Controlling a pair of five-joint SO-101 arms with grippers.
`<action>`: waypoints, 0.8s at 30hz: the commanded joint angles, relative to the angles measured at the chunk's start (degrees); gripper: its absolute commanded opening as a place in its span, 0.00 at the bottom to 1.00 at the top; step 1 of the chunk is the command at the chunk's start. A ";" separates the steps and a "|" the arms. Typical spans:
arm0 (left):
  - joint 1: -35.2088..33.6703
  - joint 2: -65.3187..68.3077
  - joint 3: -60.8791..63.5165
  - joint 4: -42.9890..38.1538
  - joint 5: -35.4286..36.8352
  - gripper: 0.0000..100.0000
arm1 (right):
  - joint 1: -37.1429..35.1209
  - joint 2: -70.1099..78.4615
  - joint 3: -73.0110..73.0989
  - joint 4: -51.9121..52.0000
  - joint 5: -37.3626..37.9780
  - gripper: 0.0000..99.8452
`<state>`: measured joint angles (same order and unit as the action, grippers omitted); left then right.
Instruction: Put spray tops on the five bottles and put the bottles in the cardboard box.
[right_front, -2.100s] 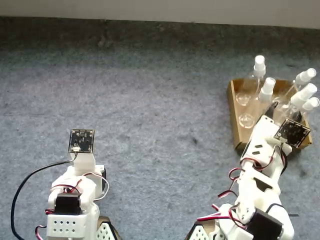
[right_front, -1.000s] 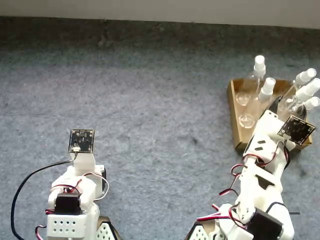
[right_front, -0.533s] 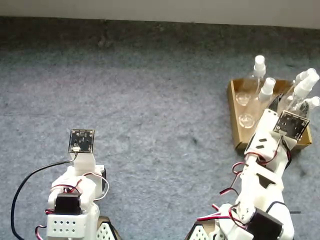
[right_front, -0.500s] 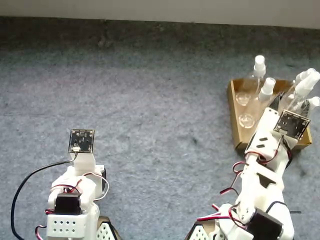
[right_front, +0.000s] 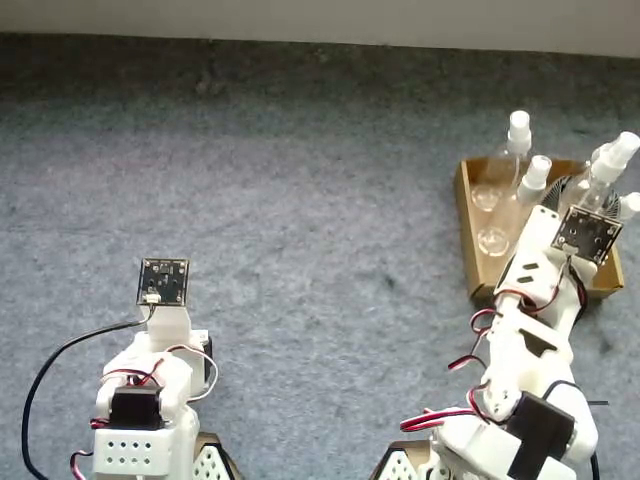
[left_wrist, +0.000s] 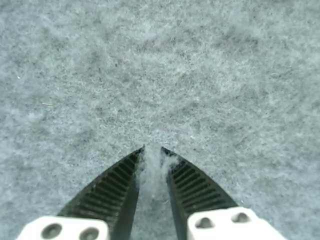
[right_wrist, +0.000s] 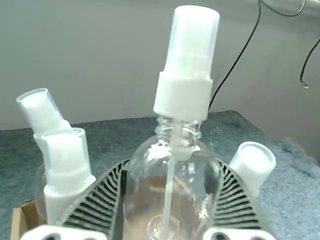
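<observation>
Held bottle: We are seeing a clear bottle (right_wrist: 172, 180), its spray top (right_wrist: 186, 75) fitted, standing upright at the far right of the scene, over the right part of the cardboard box (right_front: 468, 235). We cannot tell whether its base is resting on the box floor.
Right end effector: The right end effector (right_wrist: 171, 200) is gripping the bottle's round body, one ribbed jaw on each side.
Neighbours: Other capped bottles (right_wrist: 67, 170) are crowding just beside the held one on both sides, some leaning.
Step in hand: We are judging this to be the boxing of what looks like the last bottle, with the capping seemingly done.
Next move: It is calling for the bottle to be settled down, then for a gentle widening of the jaws and a clean retreat towards the near side, since the neighbours are standing close enough to be tipped.
Left end effector: The left end effector (left_wrist: 152, 150) is hanging narrow, almost closed, gripping nothing, at the near left.
Table: The grey table (right_front: 300, 200) is lying directly beneath it.
</observation>
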<state>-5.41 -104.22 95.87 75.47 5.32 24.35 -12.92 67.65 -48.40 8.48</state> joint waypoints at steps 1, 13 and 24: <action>1.01 -0.40 1.27 0.18 -0.35 0.01 | -0.66 -0.22 -3.03 -0.48 0.00 0.12; 1.01 -0.40 1.27 0.18 -0.35 0.01 | -0.66 -0.66 2.77 -0.48 0.00 0.12; 1.01 -0.40 1.27 0.18 -0.35 0.01 | -0.57 -0.75 5.58 -0.48 0.26 0.12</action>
<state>-5.41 -104.22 95.87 75.47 5.32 24.26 -12.75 73.45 -48.40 8.40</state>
